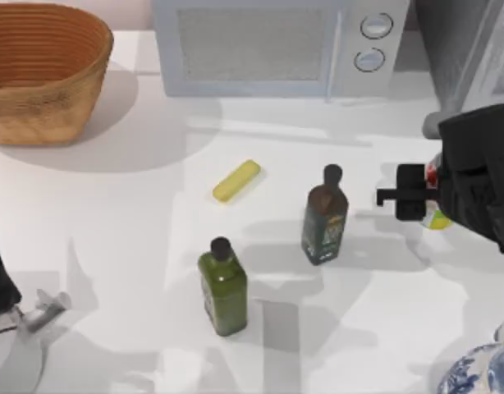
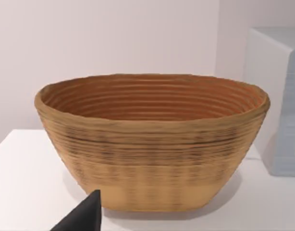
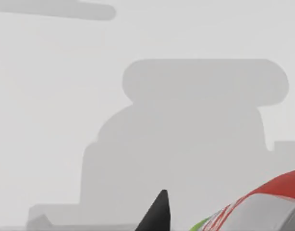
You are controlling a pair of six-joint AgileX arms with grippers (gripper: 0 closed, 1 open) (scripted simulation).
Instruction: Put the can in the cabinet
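The can [image 1: 437, 217] is held above the right of the table, red and white above a yellow-green band. My right gripper [image 1: 416, 195] holds the can, its black body covering most of it from the right. In the right wrist view the can [image 3: 263, 204] sits very close. The grey cabinet [image 1: 469, 49] stands at the back right corner, just behind the gripper. My left gripper [image 1: 47, 308] is parked at the front left of the table.
A dark brown bottle [image 1: 324, 217] and a green bottle [image 1: 222, 286] stand mid-table, left of the can. A yellow bar [image 1: 236, 180] lies behind them. At the back are a white microwave [image 1: 277, 45] and a woven basket [image 1: 43, 70]. A blue-and-white dish [image 1: 482, 369] sits front right.
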